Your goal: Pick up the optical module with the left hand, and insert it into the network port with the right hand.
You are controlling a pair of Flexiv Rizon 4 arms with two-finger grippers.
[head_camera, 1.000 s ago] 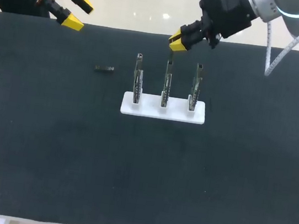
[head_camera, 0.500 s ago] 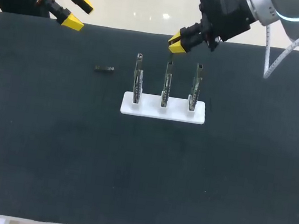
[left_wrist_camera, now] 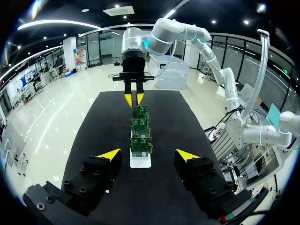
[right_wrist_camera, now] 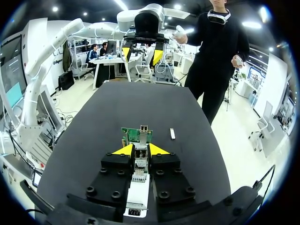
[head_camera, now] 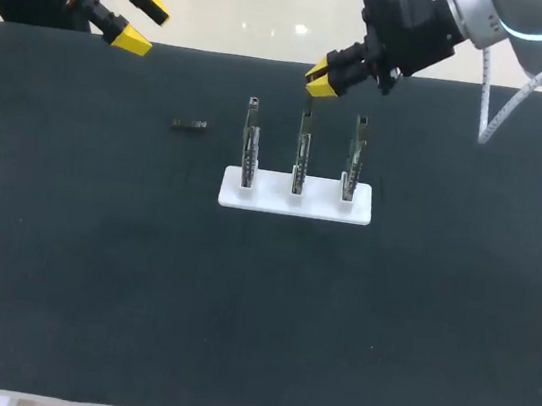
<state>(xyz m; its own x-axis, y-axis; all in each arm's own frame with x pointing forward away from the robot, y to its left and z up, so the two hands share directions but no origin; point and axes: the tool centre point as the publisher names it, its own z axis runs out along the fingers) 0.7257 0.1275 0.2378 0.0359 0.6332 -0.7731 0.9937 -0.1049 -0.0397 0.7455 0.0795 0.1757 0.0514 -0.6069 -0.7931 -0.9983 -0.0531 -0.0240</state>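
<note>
Since a second ago only the right arm has stirred, its wrist turning a touch. The right gripper (head_camera: 320,78) stays above the middle circuit board (head_camera: 301,152), its yellow tips closed on a thin dark optical module. The left gripper (head_camera: 145,24) hangs by the far left edge of the black table (head_camera: 256,312), fingers spread wide and empty. Another optical module (head_camera: 189,125) lies flat on the table, left of the white rack (head_camera: 295,196) and well apart from both grippers, so its pickup is not yet begun. To do it well, I judge, the left gripper should come down squarely over the module and take it across its narrow sides near one end, leaving the other end free for the right gripper. The rack holds three boards upright, one per slot: the left board (head_camera: 250,145), the middle one, and the right board (head_camera: 356,159). The module on the table is in none of them.
</note>
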